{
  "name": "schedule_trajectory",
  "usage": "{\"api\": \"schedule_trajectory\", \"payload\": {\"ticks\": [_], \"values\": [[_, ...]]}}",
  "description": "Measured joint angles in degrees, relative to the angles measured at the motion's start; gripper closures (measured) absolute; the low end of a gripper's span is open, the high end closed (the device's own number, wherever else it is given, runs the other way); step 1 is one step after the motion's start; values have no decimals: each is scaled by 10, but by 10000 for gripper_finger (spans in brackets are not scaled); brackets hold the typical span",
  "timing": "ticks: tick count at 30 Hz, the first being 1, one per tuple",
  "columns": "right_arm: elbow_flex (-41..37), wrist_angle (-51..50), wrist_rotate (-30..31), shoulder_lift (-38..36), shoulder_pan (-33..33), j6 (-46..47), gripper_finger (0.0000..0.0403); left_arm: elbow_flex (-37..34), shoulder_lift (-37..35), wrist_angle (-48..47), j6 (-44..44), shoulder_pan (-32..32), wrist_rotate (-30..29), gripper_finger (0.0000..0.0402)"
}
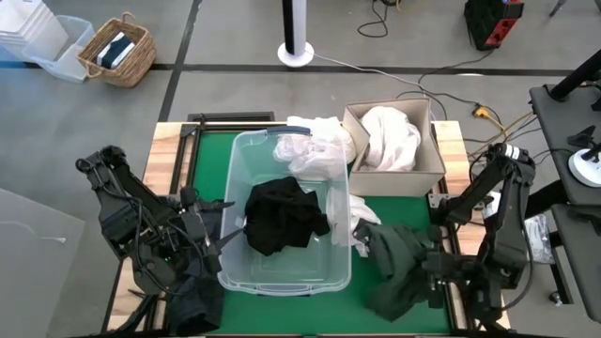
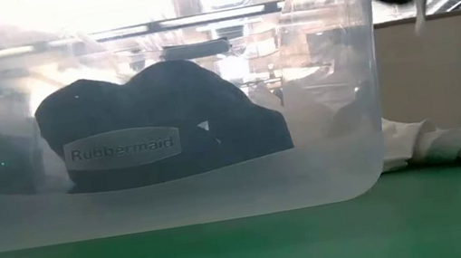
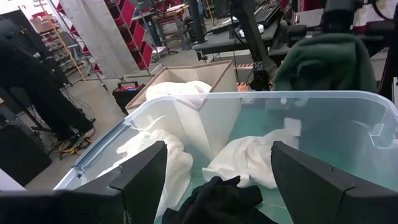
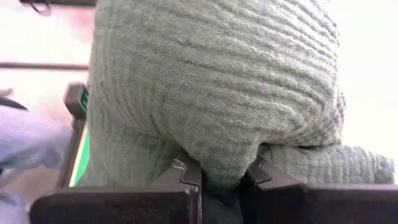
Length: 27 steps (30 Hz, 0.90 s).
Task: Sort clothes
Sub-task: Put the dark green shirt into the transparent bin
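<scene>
Presently the right gripper (image 4: 221, 180) is clenched on a dark green garment (image 1: 399, 263), with a fold of the ribbed cloth pinched between its fingers (image 4: 186, 177); that garment hangs in a bunch over the green mat (image 1: 390, 202), just beside the right wall of the clear tub (image 1: 282, 280). At the tub's left edge, the left gripper (image 3: 214, 171) stands with its fingers (image 3: 146, 171) released and spread wide, holding nothing, aimed into the tub. Inside the tub lies a black garment (image 1: 282, 216), crumpled near the middle of the floor. White garments (image 1: 315, 150) lie bunched at the far end of the tub, outside its far right corner, and another white piece (image 1: 355, 218) lies outside the right wall beside the green garment. Behind and to the right of the tub stands a cardboard box (image 1: 434, 169), with a white garment (image 1: 390, 136) piled in it. From table height, the black garment shows through the tub's front wall.
</scene>
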Motion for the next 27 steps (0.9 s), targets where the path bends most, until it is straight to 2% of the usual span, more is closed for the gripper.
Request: {"api": "schedule_trajectory", "payload": {"ticks": [5, 13, 18, 27], "values": [[0, 59, 34, -29, 0, -94, 372, 0, 0, 0, 0, 0, -2, 138], [0, 199, 70, -80, 0, -305, 372, 0, 0, 1, -4, 0, -3, 138], [0, 342, 76, -116, -2, -450, 372, 0, 0, 1, -5, 0, -3, 138], [0, 632, 70, -150, -9, -776, 372, 0, 0, 1, -5, 0, -4, 138]]}}
